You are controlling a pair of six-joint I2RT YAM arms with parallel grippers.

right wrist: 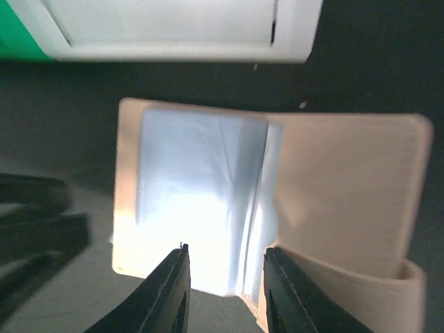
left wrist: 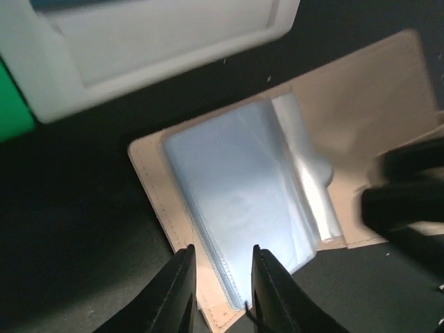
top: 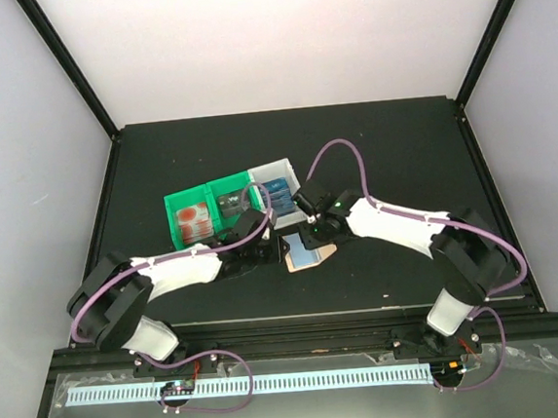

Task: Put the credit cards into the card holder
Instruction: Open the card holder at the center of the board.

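On the black table (top: 373, 162), the holder (top: 307, 254) lies open beside the bins (top: 230, 202). The left gripper (left wrist: 220, 277) and right gripper (right wrist: 222, 277) hover over it, jaws parted, holding nothing.

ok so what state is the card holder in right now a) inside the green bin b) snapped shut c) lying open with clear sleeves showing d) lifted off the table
c: the holder lies open flat on the table, its clear plastic sleeves facing up, with both hands poised at its near edge, in front of the white bin.

black table (top: 373, 162), bins (top: 230, 203), open card holder (top: 307, 253)
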